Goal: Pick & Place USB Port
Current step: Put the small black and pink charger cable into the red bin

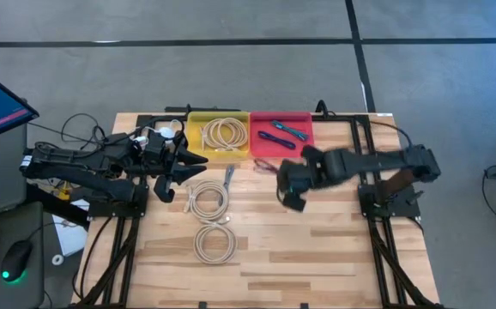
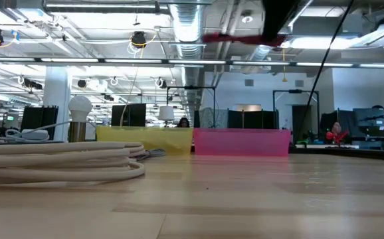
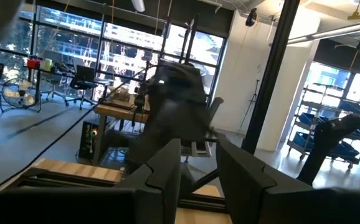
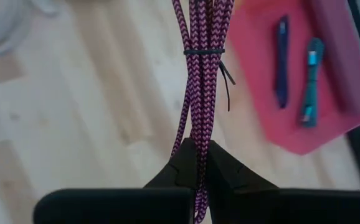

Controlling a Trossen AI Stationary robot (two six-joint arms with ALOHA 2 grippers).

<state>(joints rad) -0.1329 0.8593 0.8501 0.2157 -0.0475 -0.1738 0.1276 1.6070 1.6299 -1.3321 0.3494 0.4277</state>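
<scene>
Right hand (image 4: 195, 163) w/ purple cable (image 4: 202, 74) over wood table (image 4: 93, 118)

Two dark jointed arms, black angular wedge-shaped claw fingers (image 4: 223, 174) (matte finish)

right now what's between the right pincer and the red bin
Only bare wood table. The right pincer holds the purple cable just short of the red bin, seen from above.
</scene>
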